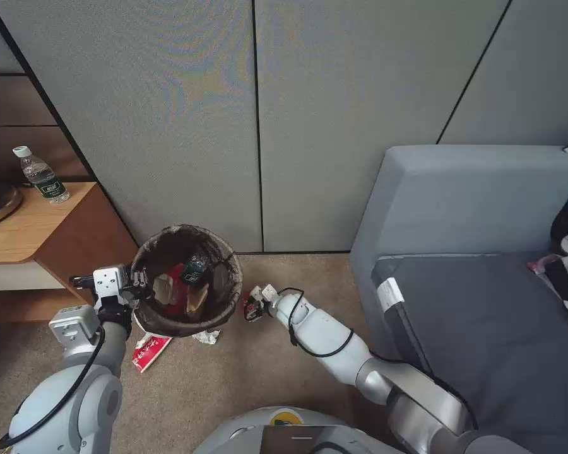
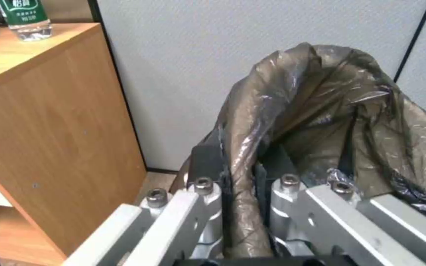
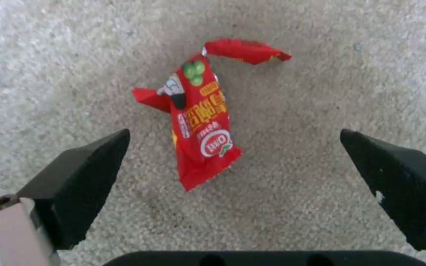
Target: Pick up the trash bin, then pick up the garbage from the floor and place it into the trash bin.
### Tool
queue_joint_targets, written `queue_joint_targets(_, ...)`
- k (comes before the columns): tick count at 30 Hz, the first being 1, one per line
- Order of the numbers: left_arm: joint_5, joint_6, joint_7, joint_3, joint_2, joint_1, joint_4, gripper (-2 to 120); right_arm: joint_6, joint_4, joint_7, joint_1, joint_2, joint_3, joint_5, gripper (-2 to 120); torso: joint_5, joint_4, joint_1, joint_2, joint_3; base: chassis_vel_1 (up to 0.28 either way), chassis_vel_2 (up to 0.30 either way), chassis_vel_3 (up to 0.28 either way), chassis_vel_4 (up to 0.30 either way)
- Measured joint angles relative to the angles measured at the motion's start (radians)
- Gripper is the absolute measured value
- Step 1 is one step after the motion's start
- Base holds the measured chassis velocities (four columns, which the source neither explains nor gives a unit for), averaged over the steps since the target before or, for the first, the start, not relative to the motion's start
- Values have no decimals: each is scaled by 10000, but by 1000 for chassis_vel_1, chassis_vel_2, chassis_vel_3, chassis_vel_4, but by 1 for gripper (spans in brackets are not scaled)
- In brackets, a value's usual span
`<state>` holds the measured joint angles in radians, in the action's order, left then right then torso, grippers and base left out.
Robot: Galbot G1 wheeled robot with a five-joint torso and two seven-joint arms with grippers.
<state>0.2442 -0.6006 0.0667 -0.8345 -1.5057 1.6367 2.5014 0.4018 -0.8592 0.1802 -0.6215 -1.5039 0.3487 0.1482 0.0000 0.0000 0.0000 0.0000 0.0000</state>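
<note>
The right claw (image 3: pixel 233 162) hung low over the carpet with its fingers (image 3: pixel 82 173) spread wide apart, straddling a crumpled red snack packet (image 3: pixel 203 114) that lay flat just beside the trash bin (image 1: pixel 186 280). The left claw (image 2: pixel 237 184) was clamped on the bin's bag-covered rim, holding it up off the floor.

The packet was thin and flat against the carpet pile, so the fingers might have closed over it and slid off, or pinched only carpet. The bin's rim grip was on slippery bag film; it could have sagged or tilted, spilling the wrappers already inside.

Beside the bin lay a red-and-white packet (image 1: pixel 148 350) and a white tissue (image 1: pixel 206 336), partly under it. A wooden cabinet (image 1: pixel 57 246) stood close by the bin, a grey sofa (image 1: pixel 473 265) farther off.
</note>
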Motion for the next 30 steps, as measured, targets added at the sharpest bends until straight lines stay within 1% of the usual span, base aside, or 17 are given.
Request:
queue_joint_targets(14,-8,3,16,17,-25,21,-5,7,-94,1049,-86,147,-611,-230,-340,100,-1,1,0,0,0,0,0,0,0)
queue_joint_targets(21,-4,2,21,15,-6,-9,-9,7,-158,1130,-70,173,-651,-282,-368,100,-1,0,0,0,0,0,0,0,0)
queue_joint_targets(23,-6,2,22,26,-6,-17,-10,7,-162,1127,-69,174,-668,-285,-368,96,0,0,0,0,0,0,0,0,0)
queue_joint_targets(24,-7,2,23,27,-5,-20,-11,7,-163,1125,-68,173,-683,-285,-368,92,0,0,0,0,0,0,0,0,0)
queue_joint_targets(26,-7,2,24,27,-5,-20,-12,7,-163,1125,-67,173,-692,-285,-368,91,-1,0,0,0,0,0,0,0,0)
queue_joint_targets(27,-7,2,24,26,-3,-19,-13,7,-164,1133,-66,173,-714,-287,-367,84,0,0,0,0,0,0,0,0,0)
queue_joint_targets(29,-7,1,26,20,13,-11,-13,7,-173,1166,-58,169,-744,-288,-361,75,0,0,0,0,0,0,0,0,0)
queue_joint_targets(30,-7,1,26,20,13,-11,-13,7,-173,1166,-58,169,-744,-288,-361,75,0,0,0,0,0,0,0,0,0)
